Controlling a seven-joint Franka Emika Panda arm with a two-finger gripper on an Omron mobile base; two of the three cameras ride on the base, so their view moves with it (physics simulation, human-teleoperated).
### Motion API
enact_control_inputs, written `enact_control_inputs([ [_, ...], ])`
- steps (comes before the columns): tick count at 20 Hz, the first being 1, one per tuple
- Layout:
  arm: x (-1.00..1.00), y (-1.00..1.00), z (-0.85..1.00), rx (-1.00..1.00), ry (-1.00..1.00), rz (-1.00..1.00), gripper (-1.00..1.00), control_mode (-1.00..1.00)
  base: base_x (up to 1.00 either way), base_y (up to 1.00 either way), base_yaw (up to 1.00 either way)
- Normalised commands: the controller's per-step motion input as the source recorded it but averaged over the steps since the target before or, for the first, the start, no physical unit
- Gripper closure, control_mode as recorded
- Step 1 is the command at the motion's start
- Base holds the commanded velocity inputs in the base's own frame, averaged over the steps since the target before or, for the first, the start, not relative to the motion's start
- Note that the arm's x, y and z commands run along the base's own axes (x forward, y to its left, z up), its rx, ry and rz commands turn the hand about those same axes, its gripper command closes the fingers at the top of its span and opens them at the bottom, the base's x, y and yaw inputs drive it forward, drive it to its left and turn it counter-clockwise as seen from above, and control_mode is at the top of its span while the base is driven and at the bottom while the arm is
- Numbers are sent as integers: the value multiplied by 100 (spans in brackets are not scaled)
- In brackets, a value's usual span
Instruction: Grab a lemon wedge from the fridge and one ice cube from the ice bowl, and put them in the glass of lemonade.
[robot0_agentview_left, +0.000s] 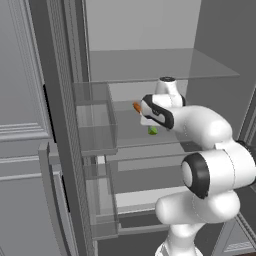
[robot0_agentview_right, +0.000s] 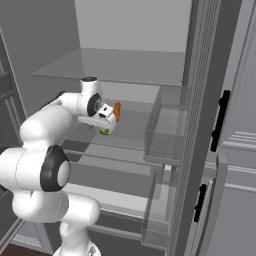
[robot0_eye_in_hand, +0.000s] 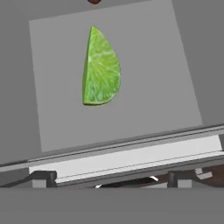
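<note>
Inside the open dark grey fridge (robot0_agentview_left: 65, 125), the small yellow-green lemon wedge (robot0_eye_in_hand: 101, 68) is lying on a glass shelf (robot0_eye_in_hand: 144, 65), directly beneath the end effector (robot0_agentview_left: 147, 121), which is hovering fully open, holding nothing.

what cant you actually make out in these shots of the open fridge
- Lemon wedge: plain in the hand view; in both base views the gripper covers all but a green speck.
- Orange stick: partly hidden behind the gripper in the left base view, too small to identify.
- Dark red thing: cut off by the top edge of the hand view.
- Lower fridge shelves: partly blocked by the arm in the left base view.
</note>
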Motion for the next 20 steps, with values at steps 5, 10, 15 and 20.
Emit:
enact_control_inputs([
  [5,34,0,-30,2,-12,1,-100,-100,0,0,0],
  [10,41,0,-33,0,-11,1,-100,-100,0,0,0],
  [15,19,0,-9,0,-13,0,-100,-100,0,0,0],
  [20,27,0,21,-1,0,0,-100,-100,0,0,0],
])
